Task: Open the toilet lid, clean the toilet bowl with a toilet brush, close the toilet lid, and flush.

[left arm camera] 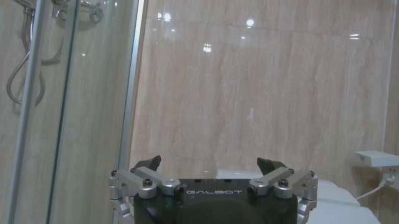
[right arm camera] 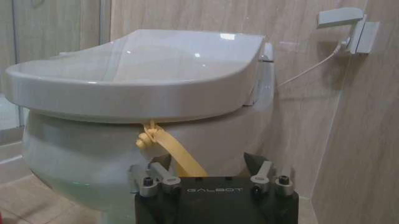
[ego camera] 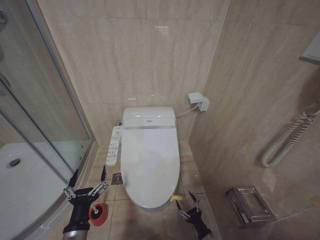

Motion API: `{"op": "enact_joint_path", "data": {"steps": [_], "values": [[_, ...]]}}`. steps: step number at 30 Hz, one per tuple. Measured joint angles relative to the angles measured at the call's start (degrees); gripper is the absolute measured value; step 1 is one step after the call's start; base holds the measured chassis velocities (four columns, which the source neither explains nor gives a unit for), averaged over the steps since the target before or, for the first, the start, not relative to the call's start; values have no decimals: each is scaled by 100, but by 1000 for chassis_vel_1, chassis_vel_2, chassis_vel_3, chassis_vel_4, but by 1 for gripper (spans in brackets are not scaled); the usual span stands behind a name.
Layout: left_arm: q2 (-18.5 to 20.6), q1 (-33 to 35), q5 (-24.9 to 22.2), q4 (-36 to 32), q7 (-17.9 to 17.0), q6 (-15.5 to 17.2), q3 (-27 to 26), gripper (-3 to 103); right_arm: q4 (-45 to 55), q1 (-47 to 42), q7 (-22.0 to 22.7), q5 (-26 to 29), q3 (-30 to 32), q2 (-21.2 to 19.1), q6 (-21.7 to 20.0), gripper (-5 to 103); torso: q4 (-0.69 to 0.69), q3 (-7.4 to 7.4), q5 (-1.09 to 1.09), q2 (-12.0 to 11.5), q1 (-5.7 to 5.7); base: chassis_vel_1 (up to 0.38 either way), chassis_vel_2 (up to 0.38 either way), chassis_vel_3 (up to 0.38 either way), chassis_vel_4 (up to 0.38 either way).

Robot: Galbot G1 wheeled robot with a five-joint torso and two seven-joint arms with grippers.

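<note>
Two pincers hang low in front of the toilet, one to each side. The left pincer [ego camera: 88, 179] sits to the left of the toilet bowl [right arm camera: 81, 158], its fingers [ego camera: 103, 174] spread wide and holding nothing; in the left wrist view the same pincer [left arm camera: 212, 164] shows its two dark tips well apart, pointing at the tiled wall. Just below it on the floor tiles stands the small red cup holder [ego camera: 98, 213], partly hidden by the arm — the brush handle can be made out.

The right pincer [ego camera: 188, 198] hovers near the front right edge of the bowl, also open and empty. From the right wrist view this pincer [right arm camera: 206, 161] faces the front of the bowl, and the yellow strap [right arm camera: 167, 147] dangles from under the front rim of the toilet lid [ego camera: 150, 157] down between its tips; whether a finger touches the strap cannot be told.

The toilet lid is shut, lying flat over the bowl. A white button panel [ego camera: 113, 145] juts out along the bowl's left side, beside the glass shower door [ego camera: 40, 100]. A wall socket [ego camera: 198, 100] sits behind the toilet on the right.
</note>
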Motion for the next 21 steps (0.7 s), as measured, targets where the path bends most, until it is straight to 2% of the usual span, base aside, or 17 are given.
{"op": "enact_joint_path", "data": {"steps": [1, 6, 7, 15, 16, 21], "values": [[-22, 12, 16, -14, 0, -4, 4, 100, -3, -4, -17, 16, -3, -3, 20, 75, 0, 0, 0, 0, 0, 0, 0, 0, 0], [-90, 44, 67, -52, 0, -23, 20, 100, 39, -77, -94, 61, -32, -9, 74, 75, 0, 0, 0, 0, 0, 0, 0, 0, 0], [-106, 50, 77, -59, 0, -30, 31, 100, 75, -112, -112, 67, -39, -7, 93, 48, 0, 0, 0, 0, 0, 0, 0, 0, 0], [-151, 42, 91, -64, -2, -37, 56, 100, 292, -295, -177, 142, -55, 19, 162, 48, 0, 0, -1, 0, 0, 0, 0, 0, 0], [-152, 33, 91, -62, -2, -37, 58, 100, 355, -342, -183, 180, -54, 32, 176, 20, 0, 0, 0, 0, 0, 0, 0, 0, 0], [-143, -16, 90, 9, -4, -36, 64, 100, 685, -581, -192, 320, -28, 79, 236, 20, 0, 0, 0, 0, 0, 0, 0, 0, 0]]}}
